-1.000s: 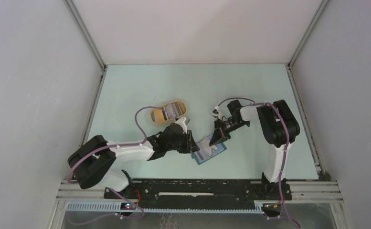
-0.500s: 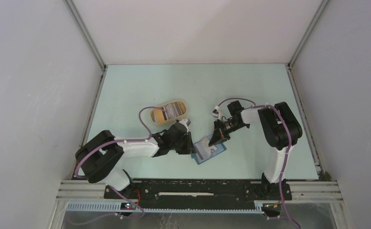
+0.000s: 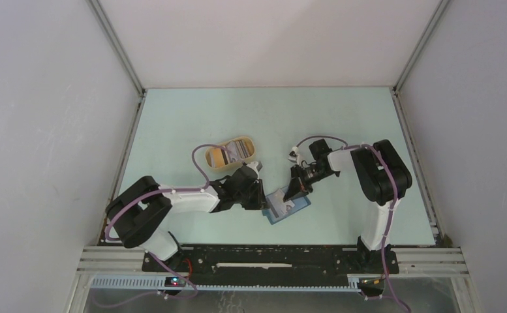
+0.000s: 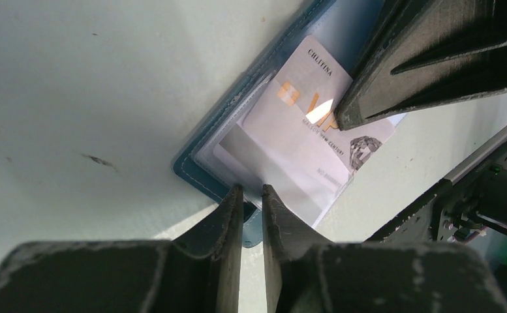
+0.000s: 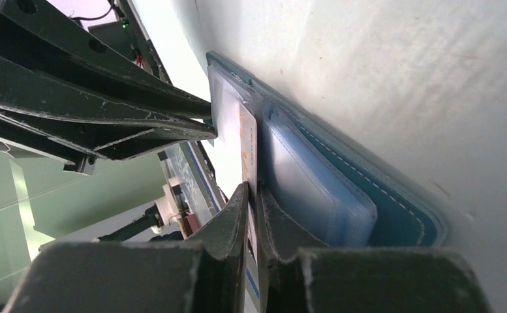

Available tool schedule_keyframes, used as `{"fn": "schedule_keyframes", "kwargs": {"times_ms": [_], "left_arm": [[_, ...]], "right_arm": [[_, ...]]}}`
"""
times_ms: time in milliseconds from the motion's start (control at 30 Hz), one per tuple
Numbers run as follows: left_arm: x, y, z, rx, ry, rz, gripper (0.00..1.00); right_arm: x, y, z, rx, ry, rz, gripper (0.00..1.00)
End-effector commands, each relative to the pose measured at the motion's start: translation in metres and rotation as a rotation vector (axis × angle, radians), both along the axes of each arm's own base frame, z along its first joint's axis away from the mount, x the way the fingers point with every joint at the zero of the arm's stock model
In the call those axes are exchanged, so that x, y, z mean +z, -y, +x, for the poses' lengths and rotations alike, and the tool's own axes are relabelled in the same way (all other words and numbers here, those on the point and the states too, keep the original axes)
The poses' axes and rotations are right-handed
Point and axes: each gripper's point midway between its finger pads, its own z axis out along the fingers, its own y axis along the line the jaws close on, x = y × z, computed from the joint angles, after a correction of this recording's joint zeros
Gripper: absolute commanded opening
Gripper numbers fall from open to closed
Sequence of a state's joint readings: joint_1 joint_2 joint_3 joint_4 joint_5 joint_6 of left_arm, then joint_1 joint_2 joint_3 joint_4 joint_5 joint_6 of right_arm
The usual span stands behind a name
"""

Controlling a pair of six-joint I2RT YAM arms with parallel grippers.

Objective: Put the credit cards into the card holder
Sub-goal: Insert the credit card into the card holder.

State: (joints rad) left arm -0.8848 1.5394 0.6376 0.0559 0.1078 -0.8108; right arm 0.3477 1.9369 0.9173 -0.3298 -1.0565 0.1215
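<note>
- The wallet lies open on the table, near the front edge and between the two arms. Its pale blue clear sleeves face up.
- One card, white with orange lettering, lies over the open inside of the wallet. Its near end seems to sit under a clear sleeve and the far end sticks out past the wallet's edge. I judge it partly in and not yet seated.
- The right gripper is clamped on the edge of this card, which runs between its fingers beside the stacked sleeves.
- The left gripper is pinched nearly closed on the near corner of the wallet, apparently holding the cover or a sleeve steady. Which layer it has is hard to tell.
- From above, both grippers meet at the wallet, left one on its left edge, right one on its upper edge.
- The tan tray sits apart from the wallet, behind the left arm's wrist. It holds other cards, at least a greyish one and a yellow-orange one.
- My reading of progress: early to middle. One card is being pushed in, and those in the tray are left to fetch. Whether any card is already fully stowed I cannot tell.
</note>
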Motion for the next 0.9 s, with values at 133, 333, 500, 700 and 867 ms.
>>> {"fn": "schedule_keyframes", "kwargs": {"times_ms": [133, 333, 500, 700, 867], "left_arm": [[-0.009, -0.013, 0.004, 0.007, 0.046, 0.070, 0.20], [-0.003, -0.012, 0.006, 0.012, 0.069, 0.051, 0.20], [0.001, -0.013, 0.009, 0.020, 0.092, 0.039, 0.21], [0.003, -0.015, 0.010, 0.034, 0.101, 0.020, 0.21], [0.006, -0.012, 0.010, 0.034, 0.099, -0.035, 0.20]], "right_arm": [[0.000, -0.010, -0.001, 0.088, 0.080, -0.070, 0.27], [0.009, -0.010, 0.005, 0.137, 0.173, -0.152, 0.34], [0.008, -0.015, -0.002, 0.224, 0.256, -0.232, 0.43], [0.010, -0.019, -0.005, 0.300, 0.367, -0.305, 0.46], [0.010, -0.026, -0.016, 0.378, 0.447, -0.339, 0.45]]}}
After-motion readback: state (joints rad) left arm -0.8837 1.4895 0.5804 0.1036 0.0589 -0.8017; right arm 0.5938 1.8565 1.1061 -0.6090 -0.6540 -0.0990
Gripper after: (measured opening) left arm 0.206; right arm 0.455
